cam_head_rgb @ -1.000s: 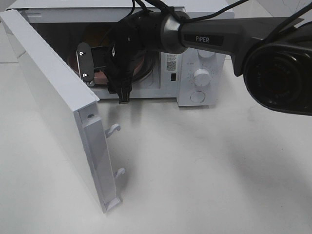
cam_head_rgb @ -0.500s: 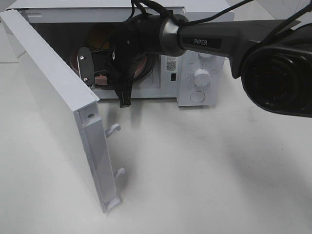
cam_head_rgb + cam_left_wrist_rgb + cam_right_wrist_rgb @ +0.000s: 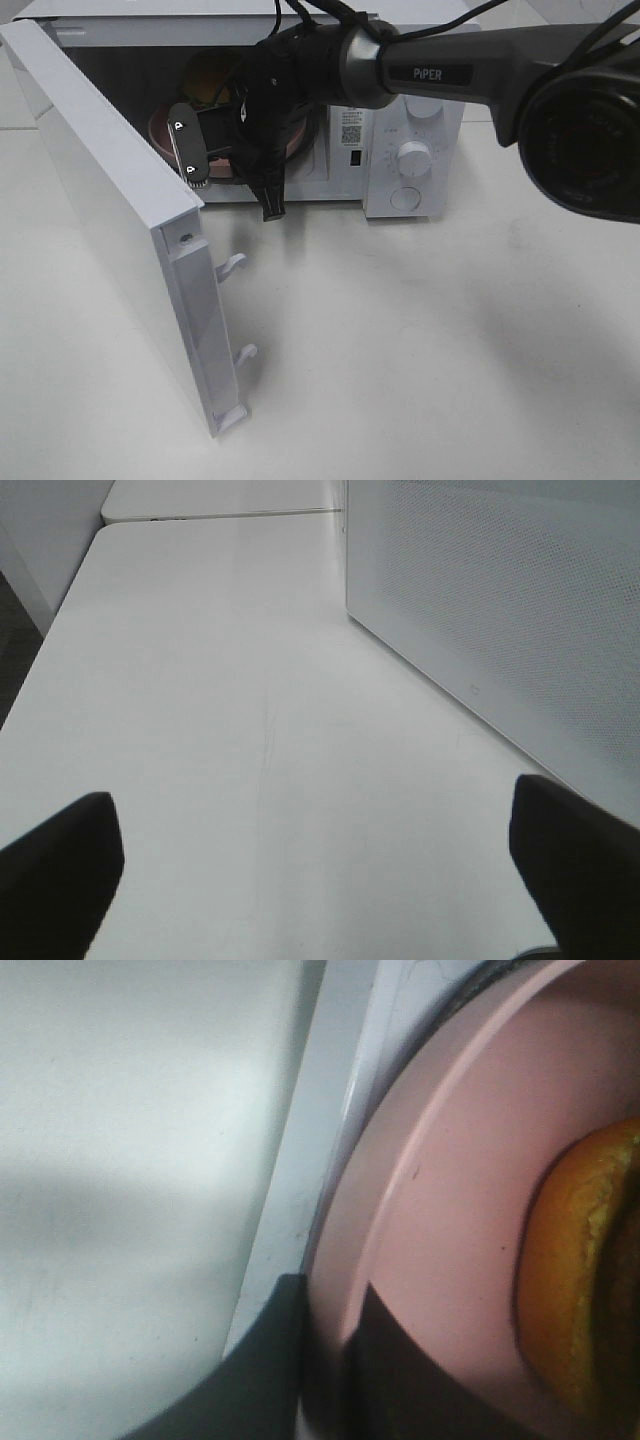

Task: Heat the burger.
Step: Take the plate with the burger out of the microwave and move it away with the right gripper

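Burger (image 3: 207, 80) sat on pink plate (image 3: 160, 128) inside open microwave (image 3: 420, 150), upper left of frame. Right gripper (image 3: 325, 1360) clamped plate rim. Left gripper (image 3: 320, 870) spread wide, empty, above white table (image 3: 250, 730).

Bright even light, soft shadows, blurry close-ups

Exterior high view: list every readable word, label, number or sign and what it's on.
"PiPER": white letters on the right arm's grey link.
QR code sticker with small print on the microwave front beside the cavity: too small to read.
Markings around the upper dial on the control panel: too blurred to read.
Small white marks on the right gripper's finger: not legible.
Wrist views: no text.
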You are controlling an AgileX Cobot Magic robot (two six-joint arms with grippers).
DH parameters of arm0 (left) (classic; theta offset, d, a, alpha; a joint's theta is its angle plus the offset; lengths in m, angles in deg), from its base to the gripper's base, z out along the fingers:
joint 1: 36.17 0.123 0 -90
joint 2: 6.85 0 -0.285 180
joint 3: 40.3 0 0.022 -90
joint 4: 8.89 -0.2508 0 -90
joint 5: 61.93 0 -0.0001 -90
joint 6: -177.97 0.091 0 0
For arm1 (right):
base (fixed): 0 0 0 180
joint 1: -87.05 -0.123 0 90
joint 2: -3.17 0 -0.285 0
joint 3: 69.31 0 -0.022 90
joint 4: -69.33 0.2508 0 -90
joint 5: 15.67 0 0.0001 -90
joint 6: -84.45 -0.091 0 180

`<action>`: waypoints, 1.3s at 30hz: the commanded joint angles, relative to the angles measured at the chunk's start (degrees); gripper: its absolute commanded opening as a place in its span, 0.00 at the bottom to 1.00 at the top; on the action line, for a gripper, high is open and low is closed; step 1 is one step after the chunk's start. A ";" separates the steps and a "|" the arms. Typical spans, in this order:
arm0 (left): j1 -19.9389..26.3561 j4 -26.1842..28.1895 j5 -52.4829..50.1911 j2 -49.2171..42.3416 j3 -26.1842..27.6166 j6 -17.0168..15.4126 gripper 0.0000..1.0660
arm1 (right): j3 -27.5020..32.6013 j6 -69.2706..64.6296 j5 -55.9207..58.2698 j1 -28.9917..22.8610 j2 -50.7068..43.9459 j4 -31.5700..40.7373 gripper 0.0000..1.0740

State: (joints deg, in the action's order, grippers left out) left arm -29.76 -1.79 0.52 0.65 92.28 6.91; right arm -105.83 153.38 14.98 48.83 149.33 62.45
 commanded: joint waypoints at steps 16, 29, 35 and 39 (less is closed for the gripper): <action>0.00 0.23 -0.97 -1.09 -0.06 -0.29 0.92 | 19.02 25.95 -13.64 1.32 -14.27 12.15 0.00; 0.00 0.23 -0.97 -1.09 -0.06 -0.29 0.92 | 29.39 39.59 -14.67 2.81 -21.83 22.86 0.00; 0.00 0.23 -0.97 -1.09 -0.06 -0.29 0.92 | 33.06 42.46 -14.67 3.61 -24.81 25.78 0.00; 0.00 0.23 -0.97 -1.09 -0.06 -0.29 0.92 | 34.95 42.69 -14.73 4.24 -26.41 25.78 0.00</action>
State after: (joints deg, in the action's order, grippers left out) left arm -29.76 -1.79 0.52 0.65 92.28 6.91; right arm -70.59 194.98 3.41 52.84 124.69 87.09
